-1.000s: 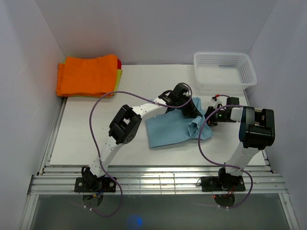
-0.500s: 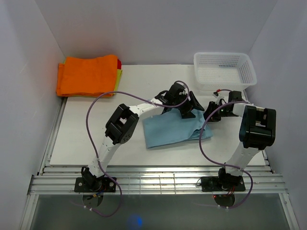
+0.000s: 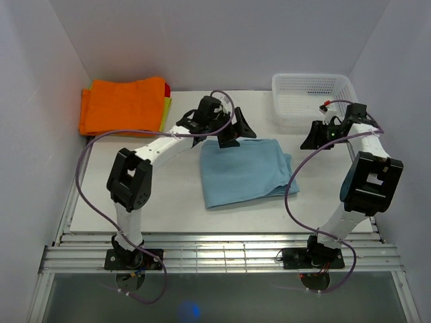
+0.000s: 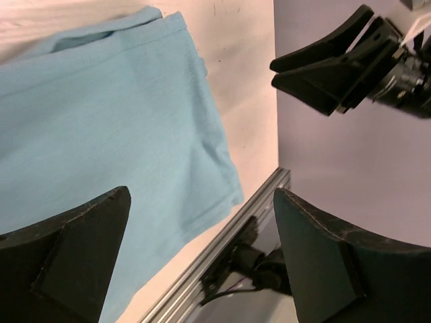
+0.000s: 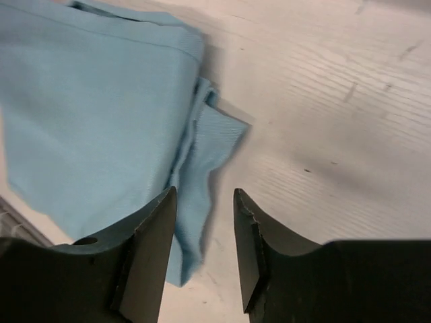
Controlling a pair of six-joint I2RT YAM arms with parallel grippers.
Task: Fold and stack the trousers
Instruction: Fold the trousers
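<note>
The white tabletop [image 3: 158,190] is a flat, matt rectangular board with faint scuffs and dark specks, evenly lit from above so that only soft shadows fall on it. Plain pale-grey walls enclose the tabletop on three sides: a back wall [image 3: 215,40] along its far edge, and a left wall [image 3: 34,134] and a right wall [image 3: 404,101] rising near its side edges. Along the near edge of the tabletop runs a band of slotted metal rails [image 3: 222,252], and nearer than these lies a dark glossy surface [image 3: 269,303] carrying a small blue glint [image 3: 190,311].
</note>
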